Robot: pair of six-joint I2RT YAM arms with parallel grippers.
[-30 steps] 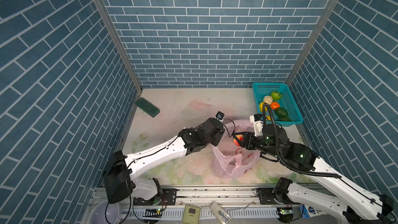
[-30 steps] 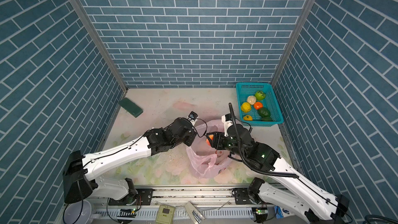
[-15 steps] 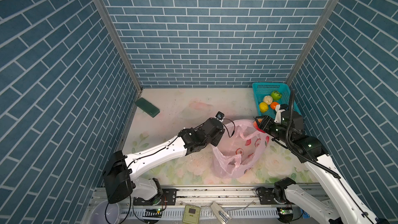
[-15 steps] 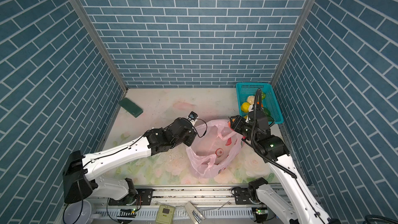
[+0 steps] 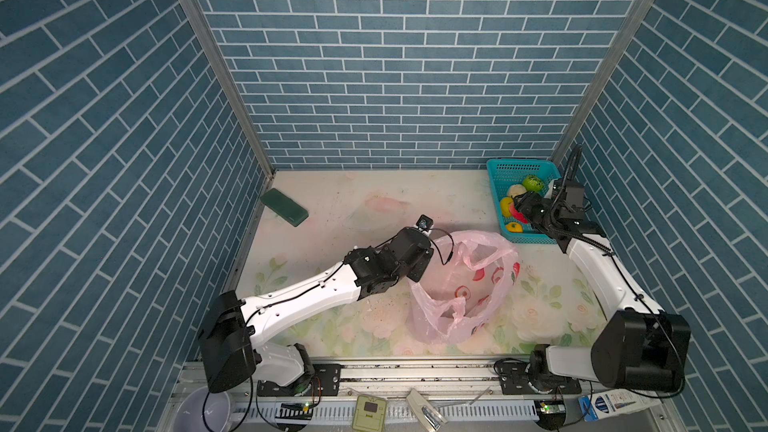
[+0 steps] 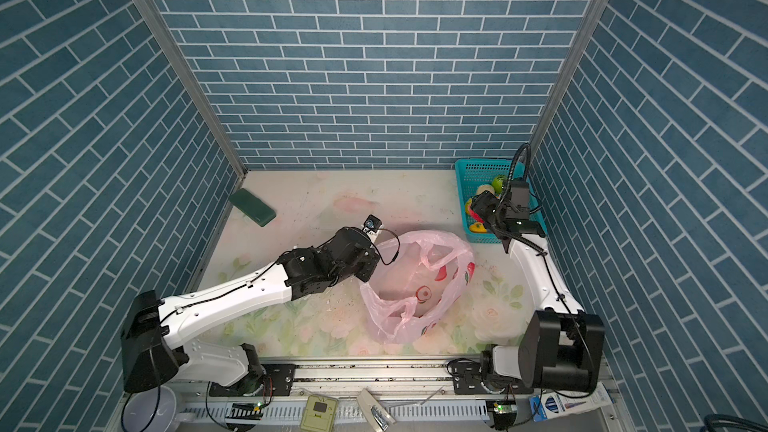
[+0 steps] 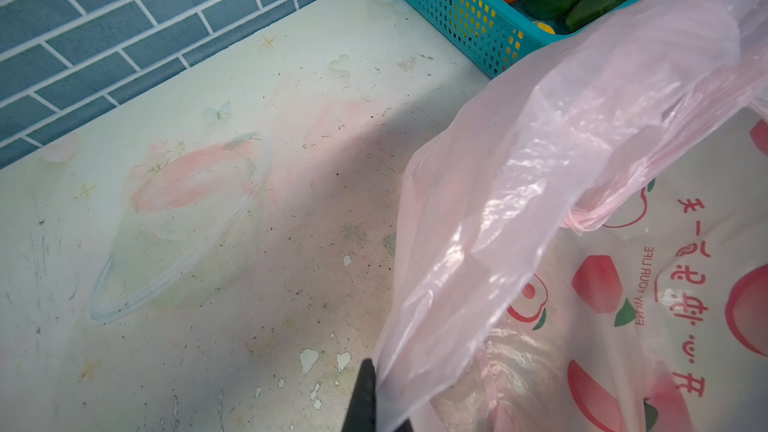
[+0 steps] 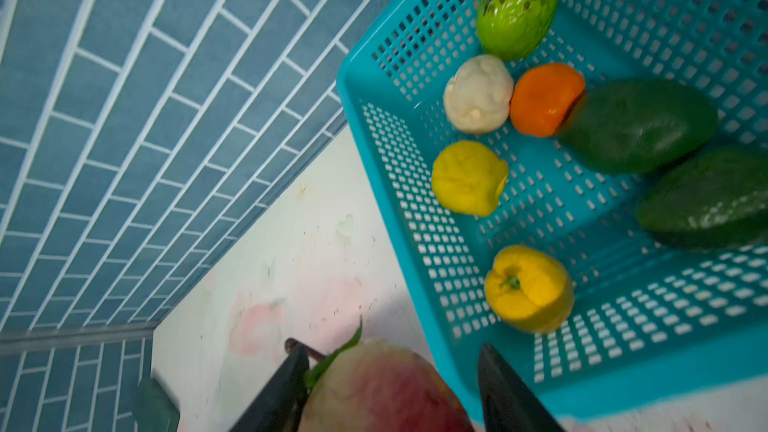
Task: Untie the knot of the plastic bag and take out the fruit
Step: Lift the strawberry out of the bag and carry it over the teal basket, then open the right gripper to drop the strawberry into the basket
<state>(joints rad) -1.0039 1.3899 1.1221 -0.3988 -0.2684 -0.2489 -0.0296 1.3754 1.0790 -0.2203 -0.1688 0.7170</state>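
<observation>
Plastic bag (image 5: pixel 461 288): thin pink film with red and green print. We log it on the flowered table (image 5: pixel 374 201), front of centre between the two arms, mouth gaping upward. It reads the same in both top views (image 6: pixel 415 284).
Basket (image 5: pixel 519 170): teal mesh, in the far right corner just beyond the bag. We cannot tell whether the two touch.
Dark green block (image 5: pixel 284 206): flat on the table by the left wall, well apart from the bag.
Left gripper (image 7: pixel 376 380): pinched fully closed on the bag's left rim. The plastic rises from between its black fingers (image 7: pixel 361 401).
Right gripper (image 8: pixel 392 351): jaws about half spread, one on each side of a fruit and clamping it. We place it over the basket's bag-side edge (image 5: pixel 519 207).
Handle loops (image 5: pixel 482 260): lying apart and untied, one stretched across the mouth, one crumpled at the near rim.
Dark green fruits (image 8: pixel 636 126): two, side by side in the basket.
Held fruit (image 8: pixel 382 388): red and cream with a green leaf, gripped between the right jaws.
Yellow-orange fruit (image 8: pixel 528 288): in the basket, nearest the held fruit.
Light green fruit (image 8: pixel 515 14): in the basket, against its far wall.
Yellow fruit (image 8: pixel 469 178): in the basket, by the wall on the bag side.
Orange fruit (image 8: pixel 544 99): in the basket, touching a dark green fruit.
Cream-white fruit (image 8: pixel 478 93): in the basket, just beside the orange one.
</observation>
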